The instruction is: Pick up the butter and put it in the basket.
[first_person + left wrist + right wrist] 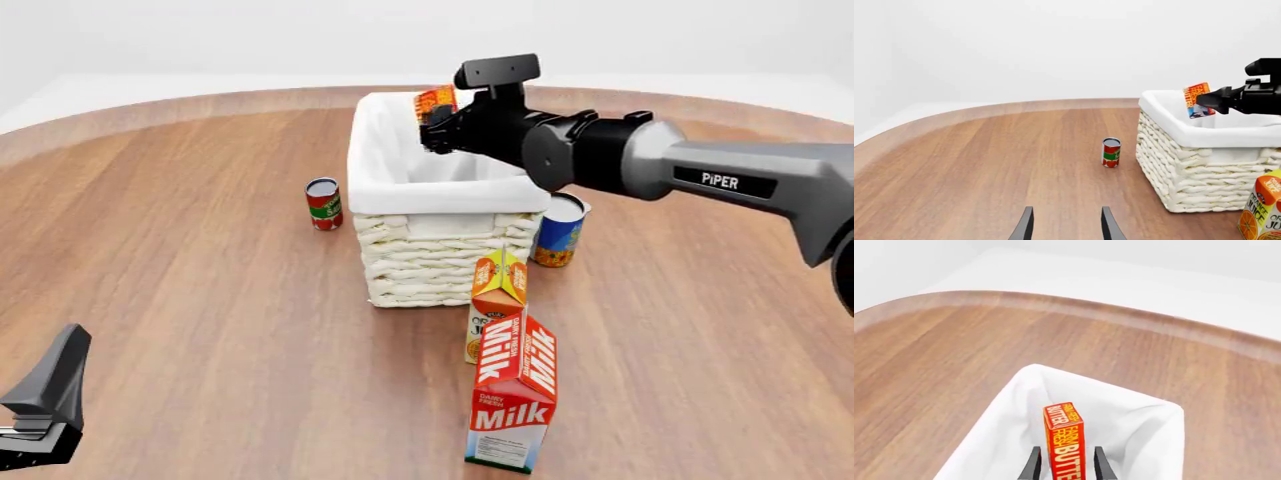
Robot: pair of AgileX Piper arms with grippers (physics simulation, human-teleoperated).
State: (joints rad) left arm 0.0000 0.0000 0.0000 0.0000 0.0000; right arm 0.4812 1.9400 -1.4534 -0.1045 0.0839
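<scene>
Pinched upright by the right fingers (1064,465), the butter (1064,442) hangs above the basket (400,215)'s open mouth and could tumble inside.

The front camera sits high behind the arms and looks down the table (200,250). The left wrist camera is low, looking across at the basket (1201,170) from far off. The right wrist camera looks down into the basket (1007,440) from close. All three see the basket (427,250).

Open basket (400,185) mouth; cartons (507,330) and cans (323,203) crowding its sides
</scene>
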